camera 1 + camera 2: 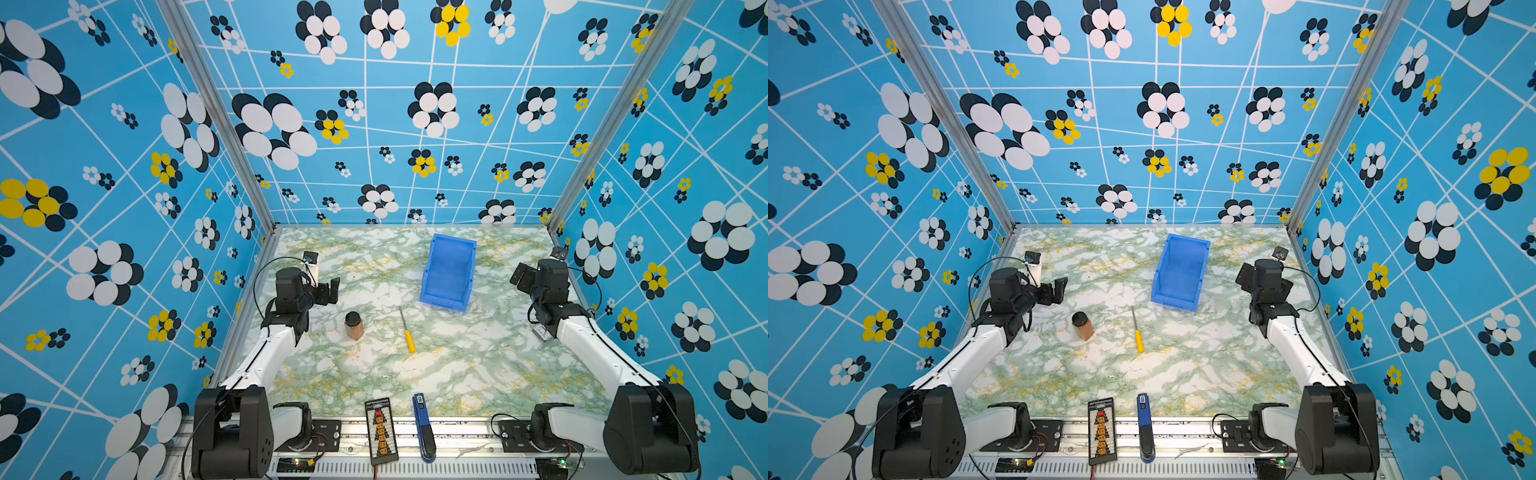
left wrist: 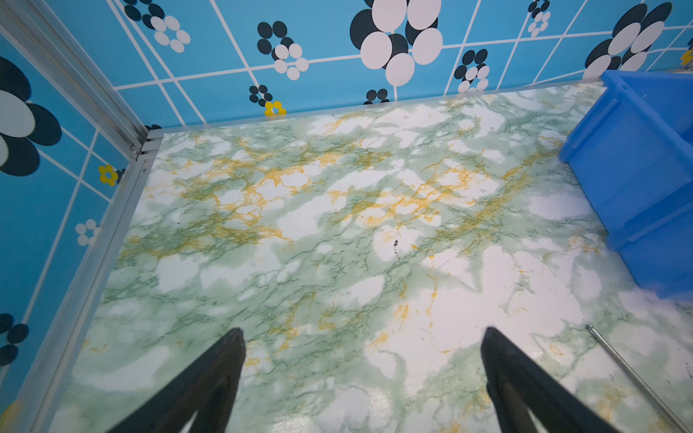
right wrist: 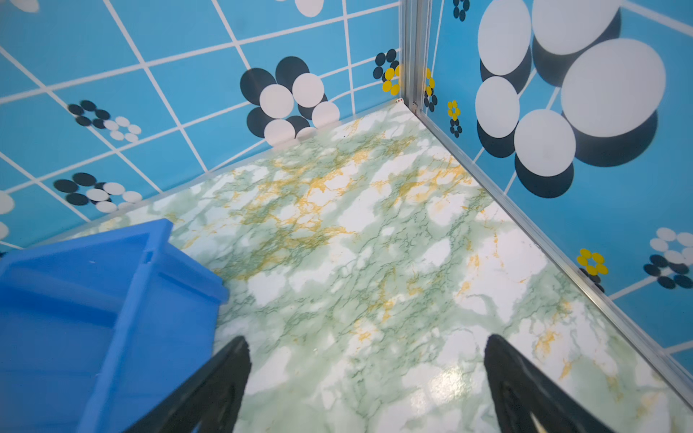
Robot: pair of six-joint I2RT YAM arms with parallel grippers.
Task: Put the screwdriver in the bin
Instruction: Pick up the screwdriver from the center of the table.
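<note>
Screwdriver (image 1: pixel 407 332): you find it lying flat on the marbled table (image 1: pixel 478 365) in both top views; the yellow handle points toward the near edge and the thin shaft toward the bin; it is touched by nothing; in the left wrist view only part of the shaft (image 2: pixel 633 375) shows
Bin (image 1: pixel 449 270): bright blue, standing on the far half of the table with its lower front lip turned toward the screwdriver; the shaft tip lies near that lip but apart from it; you can see that nothing lies inside; its wall fills one side of the left wrist view (image 2: pixel 637 180) and a corner of the right wrist view (image 3: pixel 93 300)
Left gripper (image 1: pixel 332 291): your left gripper hangs above the table's left side, well apart from the screwdriver; its wrist view (image 2: pixel 362 331) shows the two dark fingers spread wide with only bare marble between them
Right gripper (image 1: pixel 521 276): it hangs by the right wall, just beside the bin's right wall without touching it; its wrist view (image 3: pixel 366 339) shows the fingers spread wide and holding nothing
Jar (image 1: pixel 354 326): brown with a black lid, upright; you see it near the screwdriver, on the left gripper's side
Near edge: a blue-and-black pen-like tool (image 1: pixel 423 428) and a black board with orange connectors (image 1: pixel 380 430) lie side by side, well apart from both grippers
</note>
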